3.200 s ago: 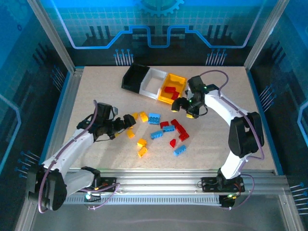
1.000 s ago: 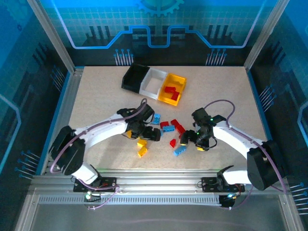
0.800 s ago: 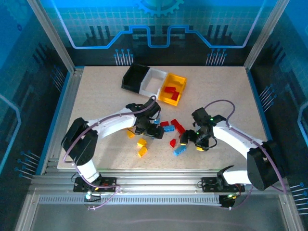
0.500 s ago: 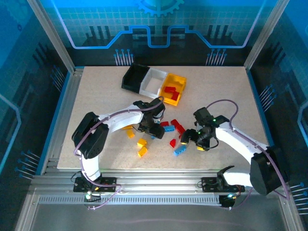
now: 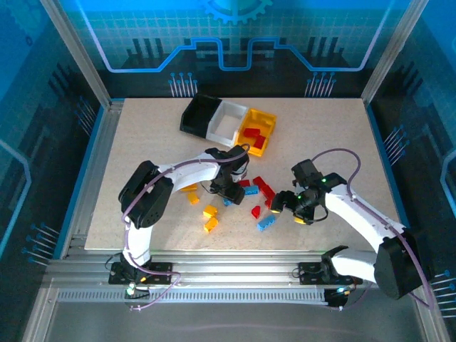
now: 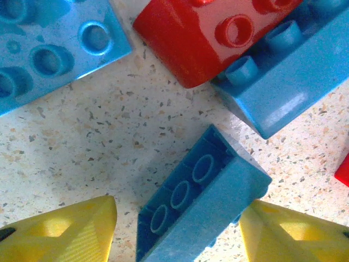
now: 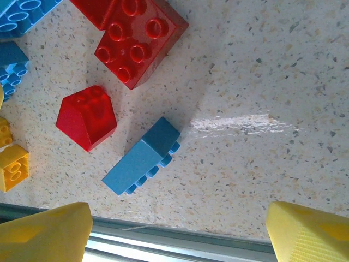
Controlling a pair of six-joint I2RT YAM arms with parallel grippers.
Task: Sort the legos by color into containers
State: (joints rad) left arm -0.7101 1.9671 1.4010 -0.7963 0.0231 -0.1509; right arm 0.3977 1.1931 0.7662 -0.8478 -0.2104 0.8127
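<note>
Half open, the left end effector straddles a tipped blue lego, not clamping it. The right end effector hangs wide open, empty, by the worktop's near edge.

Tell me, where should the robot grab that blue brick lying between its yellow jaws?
Probably from straight above, pinching the blue brick across its narrow width: one jaw on the hollow underside, the other on the face opposite. It lies tipped on its side and slanted between the jaws, so a small wrist turn would square them to those long faces.
</note>
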